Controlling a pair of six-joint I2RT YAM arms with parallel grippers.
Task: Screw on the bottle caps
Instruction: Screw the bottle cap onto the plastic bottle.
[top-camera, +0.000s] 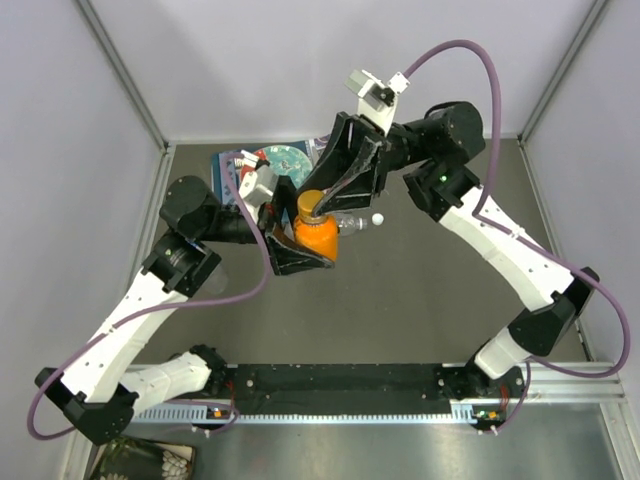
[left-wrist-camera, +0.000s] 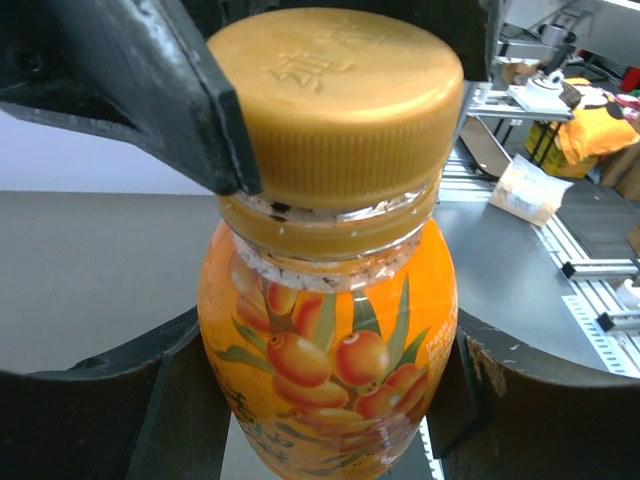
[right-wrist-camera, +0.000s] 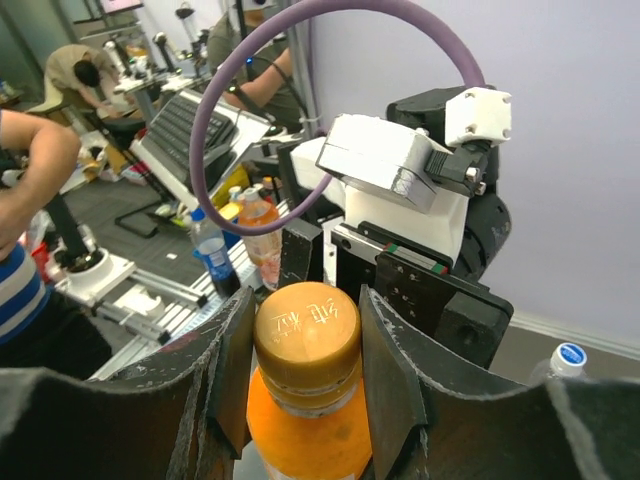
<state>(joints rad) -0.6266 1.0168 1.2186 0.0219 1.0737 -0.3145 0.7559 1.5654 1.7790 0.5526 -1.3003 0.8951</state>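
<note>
right pincer (right-wrist-camera: 307, 338) clasps the amber cap (left-wrist-camera: 340, 100), seated on the orange bottle (top-camera: 315, 238); left pincer (left-wrist-camera: 325, 400) grips that bottle's body over the table (top-camera: 420, 300). tightening judged unfinished. at its 3 o'clock lies a clear bottle (top-camera: 352, 224), seemingly capped; third bottle unseen.

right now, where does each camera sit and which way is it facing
top external: above and behind the bases, looking down at the table; left arm and right arm show, meeting at the orange bottle.
left wrist: on the left gripper, looking sideways at the bottle; its fingers flank the body.
right wrist: above the right gripper, looking down on the orange cap between its fingers.
both wrist views share the cap and bottle.
</note>
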